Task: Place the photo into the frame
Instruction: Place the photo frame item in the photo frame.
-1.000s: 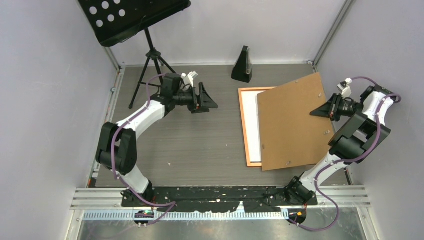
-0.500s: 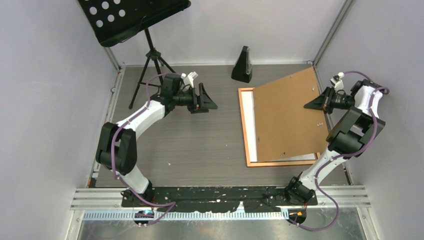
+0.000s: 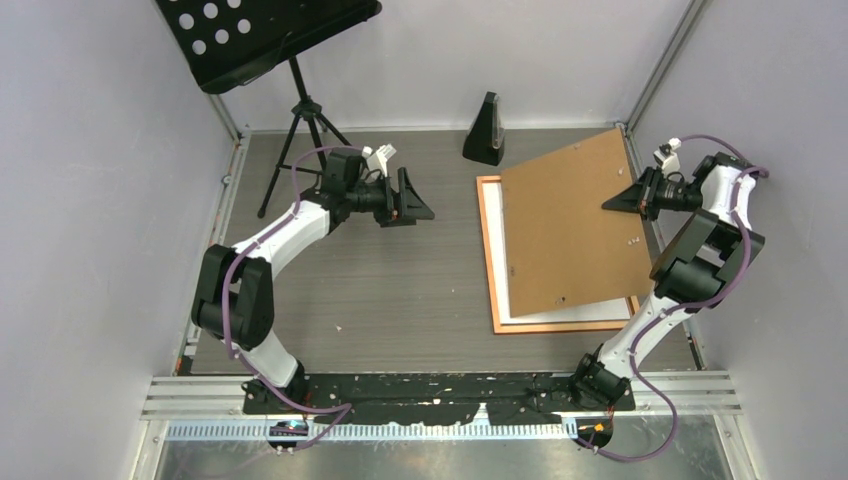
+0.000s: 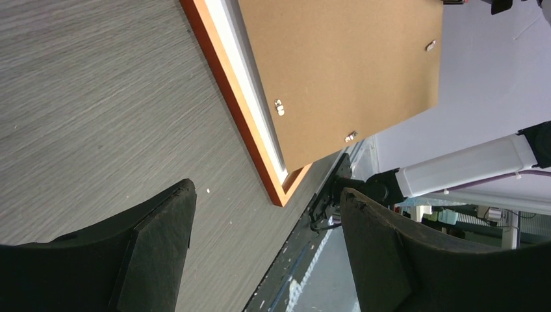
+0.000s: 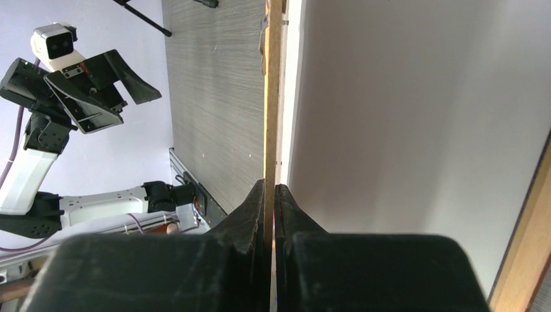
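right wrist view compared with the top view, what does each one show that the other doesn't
Only the right wrist view: the right gripper shut on the thin edge of the backing board, seen edge-on.

Only the top view: the board's whole brown face, skewed over the frame, the right arm, and the perforated desk of the music stand.

Both: the board, the white sheet under it, the grey table and the open left gripper.
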You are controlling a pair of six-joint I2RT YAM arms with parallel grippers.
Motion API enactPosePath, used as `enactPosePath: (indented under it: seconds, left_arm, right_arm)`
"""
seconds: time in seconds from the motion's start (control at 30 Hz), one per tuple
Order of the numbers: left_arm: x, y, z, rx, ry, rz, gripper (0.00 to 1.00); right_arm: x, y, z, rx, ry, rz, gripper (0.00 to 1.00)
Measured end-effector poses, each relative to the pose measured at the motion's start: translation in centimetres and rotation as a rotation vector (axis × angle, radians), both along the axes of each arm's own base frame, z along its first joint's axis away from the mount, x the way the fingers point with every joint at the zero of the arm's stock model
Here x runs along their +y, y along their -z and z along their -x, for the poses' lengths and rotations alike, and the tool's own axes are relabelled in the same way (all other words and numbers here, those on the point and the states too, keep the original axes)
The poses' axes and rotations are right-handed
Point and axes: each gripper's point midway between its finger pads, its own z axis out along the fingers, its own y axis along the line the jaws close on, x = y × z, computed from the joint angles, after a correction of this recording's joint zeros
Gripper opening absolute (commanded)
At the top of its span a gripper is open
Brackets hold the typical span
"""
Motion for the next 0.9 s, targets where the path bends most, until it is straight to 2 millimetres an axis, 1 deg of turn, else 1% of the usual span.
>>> enactPosePath:
  seconds: [0.23, 0.43, 0.9]
  left_arm:
    - [0.2, 0.3, 0.0, -0.009, 0.000, -0.016, 0.80]
    - [0.2, 0.4, -0.1, -0.013, -0.001, -0.020, 0.80]
    - [0.3, 0.5, -0.1, -0.027, 0.005, -0.029, 0.81]
  right_arm:
    - [1.0, 0.5, -0.3, 0.014, -0.027, -0.017, 0.06]
    - [1.0, 0.8, -0.3, 0.017, -0.042, -0.021, 0.05]
    - [2.1, 1.3, -0.4, 0.019, -0.088, -0.028, 0.05]
